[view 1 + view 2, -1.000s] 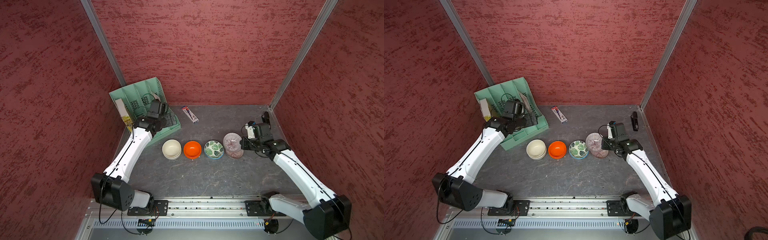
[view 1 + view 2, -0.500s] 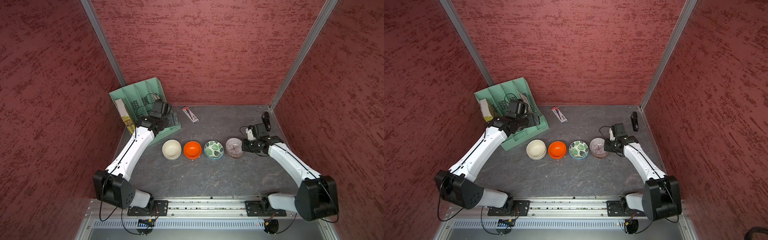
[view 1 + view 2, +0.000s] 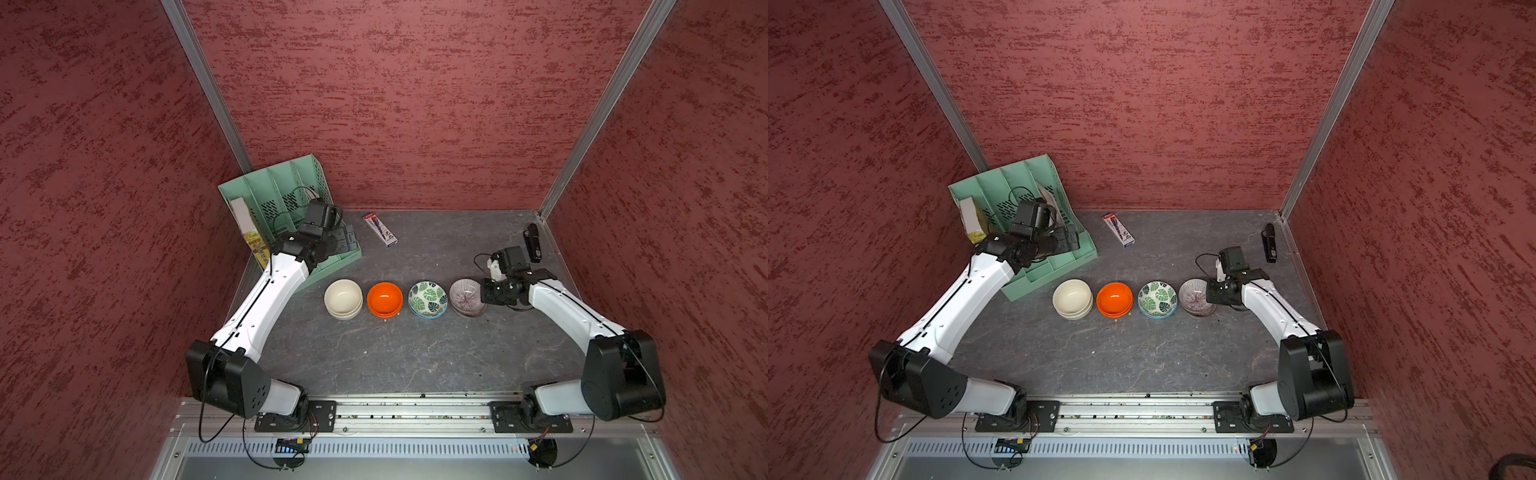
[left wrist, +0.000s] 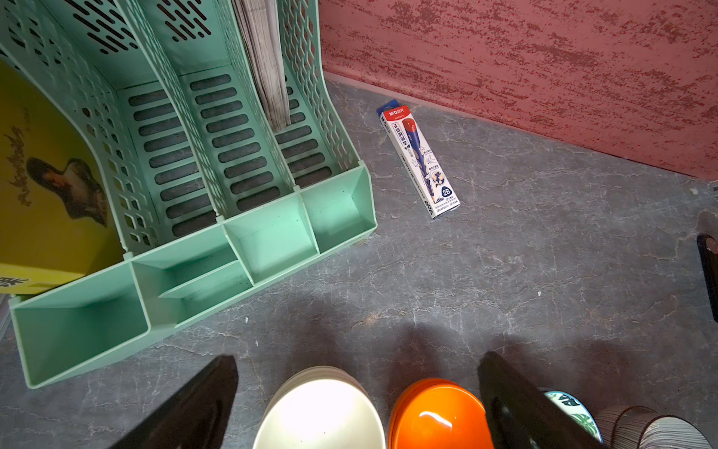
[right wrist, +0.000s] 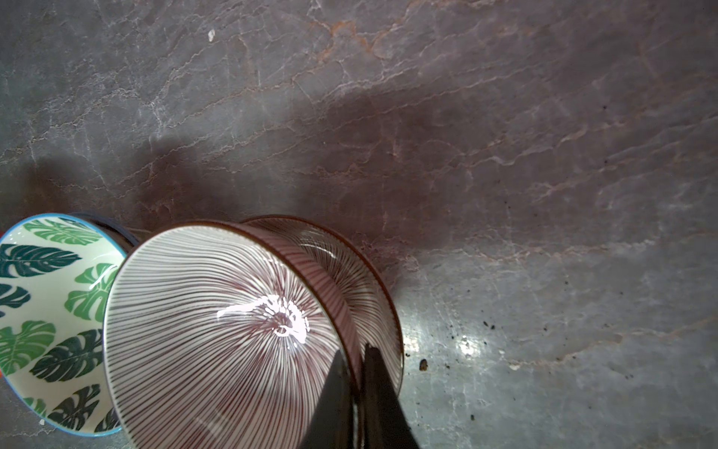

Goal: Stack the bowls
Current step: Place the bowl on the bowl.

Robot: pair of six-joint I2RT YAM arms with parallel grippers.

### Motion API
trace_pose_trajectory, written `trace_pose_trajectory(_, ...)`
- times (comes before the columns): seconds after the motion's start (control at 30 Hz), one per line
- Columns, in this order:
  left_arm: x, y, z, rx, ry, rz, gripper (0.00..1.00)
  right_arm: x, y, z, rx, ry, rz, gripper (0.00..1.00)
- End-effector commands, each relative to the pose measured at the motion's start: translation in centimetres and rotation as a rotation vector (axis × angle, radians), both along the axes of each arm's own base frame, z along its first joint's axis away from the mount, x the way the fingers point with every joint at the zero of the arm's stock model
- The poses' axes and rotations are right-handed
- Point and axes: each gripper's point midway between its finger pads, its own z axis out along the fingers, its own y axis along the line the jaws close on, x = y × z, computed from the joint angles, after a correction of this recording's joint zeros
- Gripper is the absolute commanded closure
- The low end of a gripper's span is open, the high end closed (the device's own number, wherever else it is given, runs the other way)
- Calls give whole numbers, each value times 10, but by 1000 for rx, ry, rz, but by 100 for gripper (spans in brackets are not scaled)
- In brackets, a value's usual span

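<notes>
Centrally placed bowls: four nested pairs in a row across the desk [image 3: 415, 353], each just beside the next: cream pair [image 3: 343, 298], orange pair [image 3: 385, 299], leaf pair [image 3: 428, 299], lined pair [image 3: 467, 297].
Right gripper [image 5: 355, 352]: pinched on the rim of the upper lined bowl [image 5: 217, 330], which sits tilted in the lower one.
Left gripper [image 4: 357, 355]: fingers wide apart, empty, above the front of the green file rack [image 3: 286, 195] in the back left corner.
Around: pencil box [image 3: 380, 230] near the back edge; black object [image 3: 532, 245] by the back right corner.

Bench [image 3: 395, 357]: grey, veined; carries green file rack [image 3: 291, 208]. Pencil box [image 3: 380, 230] just beside rack. Near rack front, one row: cream bowls [image 3: 343, 298], orange bowls [image 3: 384, 299], leaf-pattern bowls [image 3: 428, 299], lined bowls [image 3: 466, 297]. Black object [image 3: 532, 243] well apart from rack.
</notes>
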Motion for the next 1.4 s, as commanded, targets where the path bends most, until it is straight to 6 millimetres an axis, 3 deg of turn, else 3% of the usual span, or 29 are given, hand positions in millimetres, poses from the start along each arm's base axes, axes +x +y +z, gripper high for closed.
trace_pose_trajectory(0.0, 1, 5, 12, 13, -34, 10, 0, 15, -2, 12, -3, -64, -3, 98)
trace_pose_trajectory(0.63, 2, 5, 12, 9, -34, 10, 0, 14, -8, -1, -38, -36, -15, 92)
trace_pose_trajectory(0.93, 2, 3, 13, 6, -36, 8, 0, 11, -10, -3, -47, -33, -23, 74)
trace_pose_trajectory(1.13, 2, 1, 15, 6, -39, 4, 0, 8, -17, 12, -73, -66, -45, 65)
trace_pose_trajectory(1.23, 2, 1, 17, 6, -41, 2, 0, 9, -20, 20, -86, -89, -51, 66)
trace_pose_trajectory(1.37, 2, 0, 18, 7, -43, 1, 0, 11, -16, 15, -77, -74, -29, 80)
